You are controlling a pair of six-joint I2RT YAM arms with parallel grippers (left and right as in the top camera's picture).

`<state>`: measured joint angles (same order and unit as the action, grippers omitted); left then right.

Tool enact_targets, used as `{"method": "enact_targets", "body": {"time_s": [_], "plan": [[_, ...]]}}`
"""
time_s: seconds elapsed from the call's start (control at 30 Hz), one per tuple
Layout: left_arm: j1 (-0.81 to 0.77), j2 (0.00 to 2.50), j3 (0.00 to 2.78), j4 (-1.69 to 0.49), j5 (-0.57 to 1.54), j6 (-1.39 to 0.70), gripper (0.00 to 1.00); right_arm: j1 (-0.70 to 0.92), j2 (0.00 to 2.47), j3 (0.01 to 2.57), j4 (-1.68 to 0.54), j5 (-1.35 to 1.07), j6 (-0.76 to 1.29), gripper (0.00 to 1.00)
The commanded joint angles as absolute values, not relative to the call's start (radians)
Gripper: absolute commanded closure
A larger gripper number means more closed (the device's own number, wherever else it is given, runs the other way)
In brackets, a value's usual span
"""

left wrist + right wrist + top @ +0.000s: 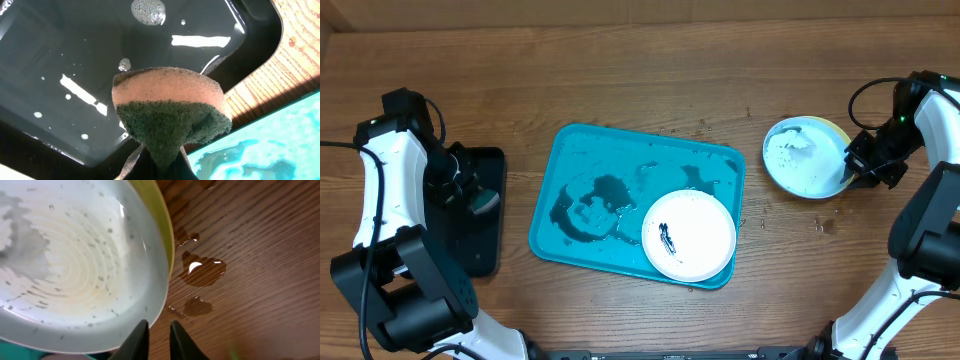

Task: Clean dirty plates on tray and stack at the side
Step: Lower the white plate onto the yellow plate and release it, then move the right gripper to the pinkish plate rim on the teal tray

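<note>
The turquoise tray holds dark soapy water and a white plate with a dark smear at its front right. To the right of the tray, a light-blue-rimmed plate lies on a yellow-green-rimmed plate. In the right wrist view the blue-rimmed plate still shows grey film and specks, and the yellow-green rim peeks out behind it. My right gripper sits at this stack's right edge, fingers slightly apart with only wood between them. My left gripper is shut on a pink-and-green sponge above the black tray.
The black tray at the left holds water with bubbles. The turquoise tray's corner shows beside it. Small water puddles lie on the wooden table next to the plate stack.
</note>
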<state>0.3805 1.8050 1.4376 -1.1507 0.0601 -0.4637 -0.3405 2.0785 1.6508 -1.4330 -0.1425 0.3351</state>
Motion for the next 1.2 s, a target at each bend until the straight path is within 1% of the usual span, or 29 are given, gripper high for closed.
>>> {"method": "enact_targets", "body": {"time_s": [0.0,0.03,0.1,0.13,0.2,0.3,0.37,0.5,0.63,0.7,0.77,0.83,0.9,0.97,1.0,1.03,1.13,1.17], "plan": [[0.384,1.811,1.433,-1.148,0.078,-0.448,0.96,-0.343,2.0,1.652,-1.434,-0.109,0.332,0.73],[0.384,1.811,1.433,-1.148,0.079,-0.448,0.96,-0.343,1.981,1.652,-1.435,-0.109,0.332,0.69],[0.384,1.811,1.433,-1.148,0.079,-0.448,0.96,-0.343,1.938,1.652,-1.442,-0.109,0.332,0.56],[0.384,1.811,1.433,-1.147,0.079,-0.448,0.96,-0.339,1.913,1.652,-1.45,-0.109,0.332,0.51],[0.384,1.811,1.433,-1.147,0.079,-0.448,0.96,-0.326,1.866,1.652,-1.472,-0.115,0.331,0.51],[0.384,1.811,1.433,-1.146,0.079,-0.448,0.96,-0.287,1.816,1.651,-1.504,-0.188,0.265,0.53],[0.384,1.811,1.433,-1.146,0.079,-0.448,0.96,-0.227,1.795,1.647,-1.54,-0.242,0.209,0.55],[0.384,1.811,1.433,-1.147,0.079,-0.448,0.96,-0.081,1.792,1.621,-1.556,-0.241,0.201,0.55],[0.384,1.811,1.433,-1.147,0.079,-0.448,0.96,0.096,1.792,1.542,-1.432,-0.229,0.244,0.51],[0.384,1.811,1.433,-1.148,0.079,-0.448,0.96,0.181,1.792,1.489,-1.325,-0.182,0.293,0.35],[0.384,1.811,1.433,-1.148,0.079,-0.448,0.96,0.232,1.792,1.454,-1.247,-0.13,0.343,0.35],[0.384,1.811,1.433,-1.149,0.079,-0.448,0.96,0.272,1.793,1.417,-1.165,-0.068,0.398,0.39],[0.384,1.811,1.433,-1.151,0.079,-0.448,0.96,0.289,1.794,1.392,-1.125,-0.01,0.451,0.51],[0.384,1.811,1.433,-1.151,0.079,-0.448,0.96,0.289,1.794,1.374,-1.11,0.018,0.507,0.84],[0.384,1.811,1.433,-1.151,0.079,-0.448,0.96,0.286,1.794,1.367,-1.106,0.018,0.522,0.95],[0.384,1.811,1.433,-1.151,0.079,-0.448,0.96,0.282,1.794,1.359,-1.103,0.018,0.536,0.97],[0.384,1.811,1.433,-1.147,0.079,-0.448,0.96,0.279,1.794,1.332,-1.1,0.018,0.551,0.96],[0.384,1.811,1.433,-1.147,0.079,-0.448,0.96,0.279,1.794,1.321,-1.1,0.018,0.551,0.91]]}}
